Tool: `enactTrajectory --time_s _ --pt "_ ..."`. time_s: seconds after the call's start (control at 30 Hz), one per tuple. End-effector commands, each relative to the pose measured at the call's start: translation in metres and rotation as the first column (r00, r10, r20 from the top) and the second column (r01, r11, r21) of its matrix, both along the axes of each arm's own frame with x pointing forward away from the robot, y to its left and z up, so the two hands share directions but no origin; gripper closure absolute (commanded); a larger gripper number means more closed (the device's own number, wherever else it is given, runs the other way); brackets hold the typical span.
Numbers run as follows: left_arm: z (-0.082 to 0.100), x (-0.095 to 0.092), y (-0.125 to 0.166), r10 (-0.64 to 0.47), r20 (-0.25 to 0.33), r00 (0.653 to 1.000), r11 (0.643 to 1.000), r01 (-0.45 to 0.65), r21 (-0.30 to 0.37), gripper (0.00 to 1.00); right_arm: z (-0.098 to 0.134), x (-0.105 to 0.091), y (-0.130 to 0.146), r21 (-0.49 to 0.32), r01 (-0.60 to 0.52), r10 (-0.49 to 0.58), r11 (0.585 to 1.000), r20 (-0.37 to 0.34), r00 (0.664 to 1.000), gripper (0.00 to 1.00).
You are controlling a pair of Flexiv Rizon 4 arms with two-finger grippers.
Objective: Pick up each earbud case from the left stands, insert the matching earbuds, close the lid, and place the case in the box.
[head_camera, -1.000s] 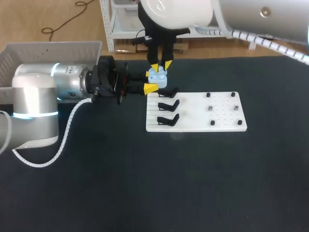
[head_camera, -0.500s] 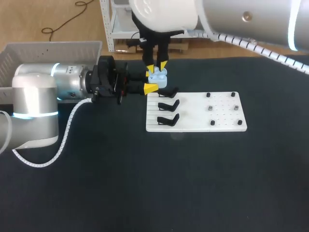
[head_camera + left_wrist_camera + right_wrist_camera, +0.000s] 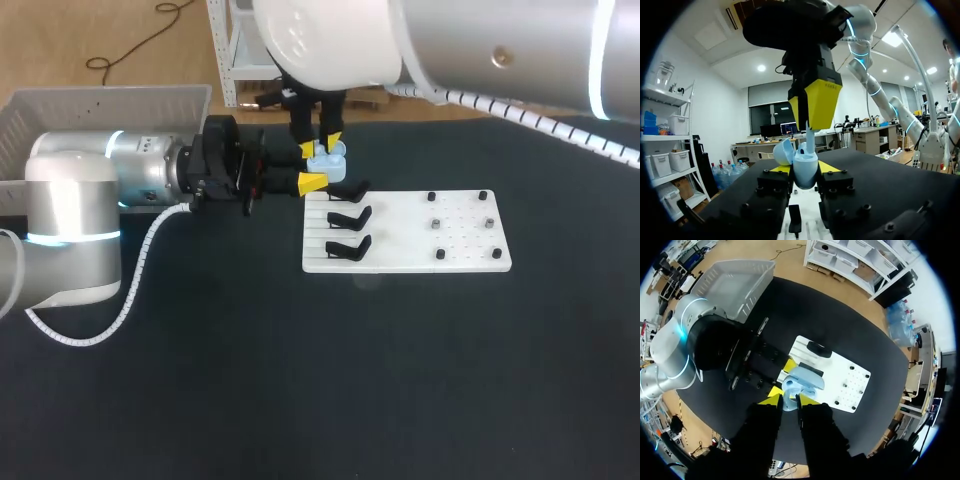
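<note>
Left end effector (image 3: 805,172) is being kept closed on the pale-blue earbud case (image 3: 326,163), which is being gripped from two sides between the yellow tips and held in the air just beside the far left corner of the white board (image 3: 460,245), above the black stands (image 3: 347,217) and well apart from the box (image 3: 100,105) at the desk's (image 3: 300,380) left edge. The lid (image 3: 782,151) is being left open, tilted off to one side of the case. Directly above it, the right end effector (image 3: 320,146) is being held pointing down with its fingers close together on a small pale piece, judged to be an earbud (image 3: 810,140), whose lower end is being brought to the mouth of the case; whether it is being seated in its socket cannot be told. The insertion is judged to be under way, with closing and boxing not yet done. Trouble is being risked chiefly by misalignment: if the earbud is being pressed off-centre, the case could be twisted or pushed down through the side grip. A release made too soon could let the earbud fall to the desk. The open lid is also being exposed to a knock from the right fingers, so near are the two end effectors.
</note>
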State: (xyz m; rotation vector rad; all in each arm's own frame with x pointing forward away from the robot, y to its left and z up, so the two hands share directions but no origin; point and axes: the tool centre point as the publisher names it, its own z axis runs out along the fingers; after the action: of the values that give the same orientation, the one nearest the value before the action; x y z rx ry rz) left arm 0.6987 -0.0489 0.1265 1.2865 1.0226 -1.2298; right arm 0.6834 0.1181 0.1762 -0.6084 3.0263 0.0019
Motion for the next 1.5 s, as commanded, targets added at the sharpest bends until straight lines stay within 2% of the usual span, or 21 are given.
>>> enactTrajectory --time_s 0.03,1.5 --pt "-0.0008 -0.0007 -0.0004 0.004 0.003 1.000 1.000 -0.004 -0.002 1.00 -0.0013 -0.0011 -0.0031 0.006 0.003 -0.003 1.000 0.007 1.000 1.00" --pt "-0.0008 -0.0007 -0.0004 0.004 0.003 1.000 1.000 -0.004 -0.002 1.00 -0.0077 0.0038 0.0023 0.000 -0.008 0.008 1.000 0.001 1.000 1.00"
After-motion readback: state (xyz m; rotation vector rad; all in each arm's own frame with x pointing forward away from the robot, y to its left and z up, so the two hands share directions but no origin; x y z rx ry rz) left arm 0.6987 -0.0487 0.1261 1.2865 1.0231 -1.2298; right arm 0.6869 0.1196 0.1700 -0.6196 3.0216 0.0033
